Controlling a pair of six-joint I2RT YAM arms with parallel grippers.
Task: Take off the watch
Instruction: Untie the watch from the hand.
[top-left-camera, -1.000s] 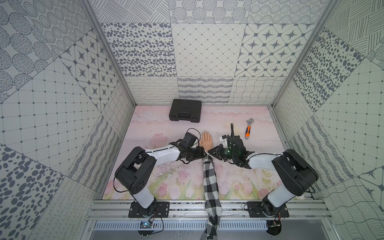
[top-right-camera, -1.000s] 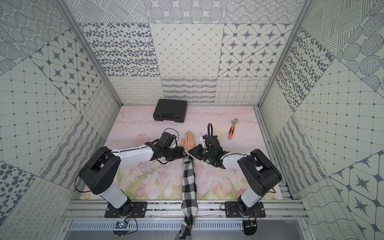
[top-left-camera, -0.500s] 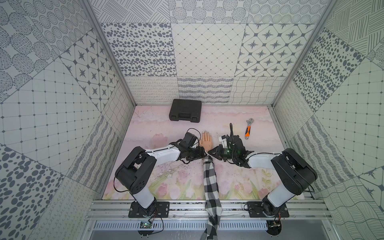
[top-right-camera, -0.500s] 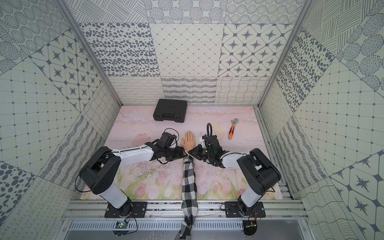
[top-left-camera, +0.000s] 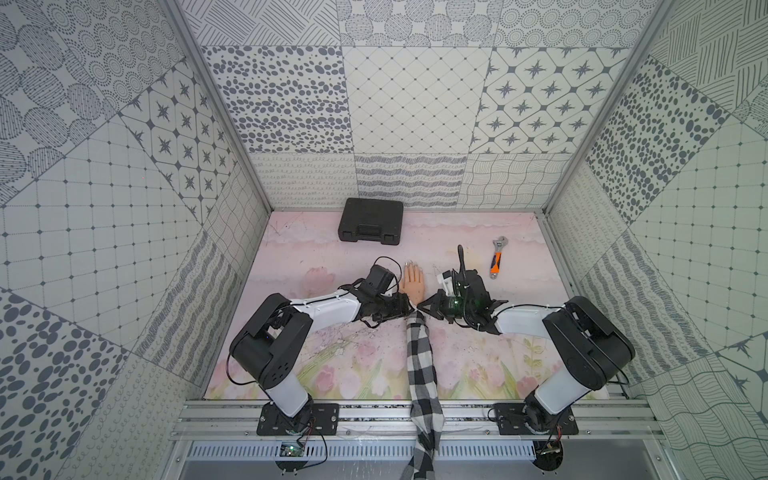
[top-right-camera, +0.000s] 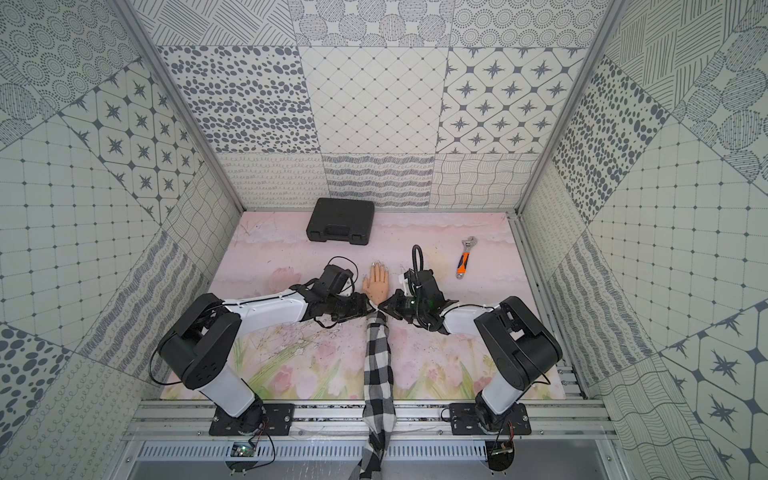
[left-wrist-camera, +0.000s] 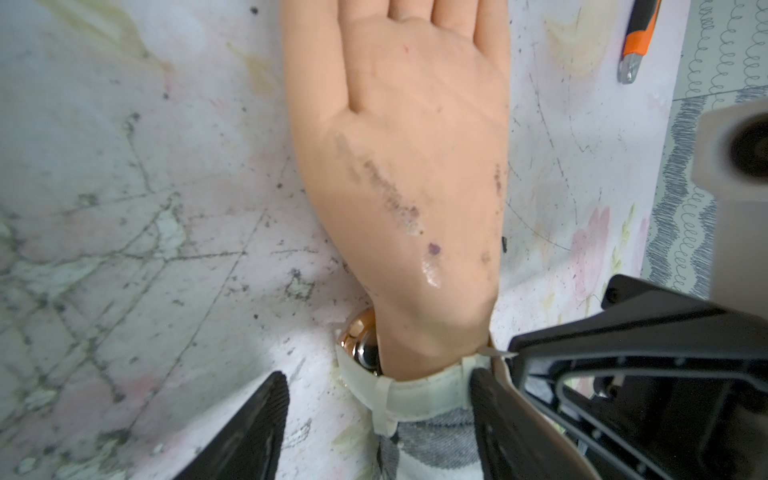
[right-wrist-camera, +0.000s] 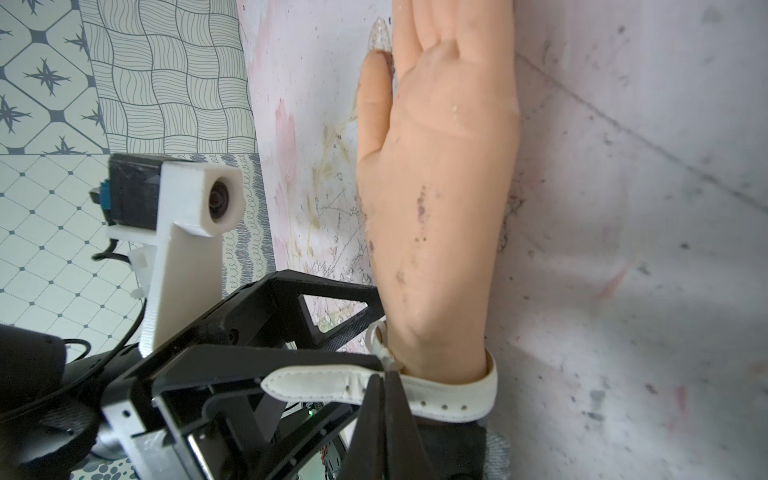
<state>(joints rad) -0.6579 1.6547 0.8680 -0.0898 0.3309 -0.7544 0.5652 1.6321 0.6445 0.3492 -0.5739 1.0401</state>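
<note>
A mannequin hand (top-left-camera: 412, 282) (right-wrist-camera: 440, 187) lies flat on the pink mat, its arm in a black-and-white checked sleeve (top-left-camera: 422, 365). The watch (left-wrist-camera: 359, 336) sits on the wrist, its rose-gold case turned to the side against the mat and its dial hidden. Its cream strap (right-wrist-camera: 449, 399) wraps the wrist, with the loose end sticking out sideways. My left gripper (left-wrist-camera: 376, 386) is open and straddles the wrist: one finger (left-wrist-camera: 490, 407) touches the strap, the other stands apart. My right gripper (right-wrist-camera: 380, 376) is shut, its tips against the strap at the buckle.
A black tool case (top-left-camera: 371, 220) lies by the back wall. An orange-handled wrench (top-left-camera: 496, 262) lies to the right of the hand, beyond the right gripper. Patterned walls enclose the mat on three sides, and both arms reach inward low over it.
The right gripper's jaws have closed fully at the strap. The left jaws have stayed open. Both arms stay at the wrist.
</note>
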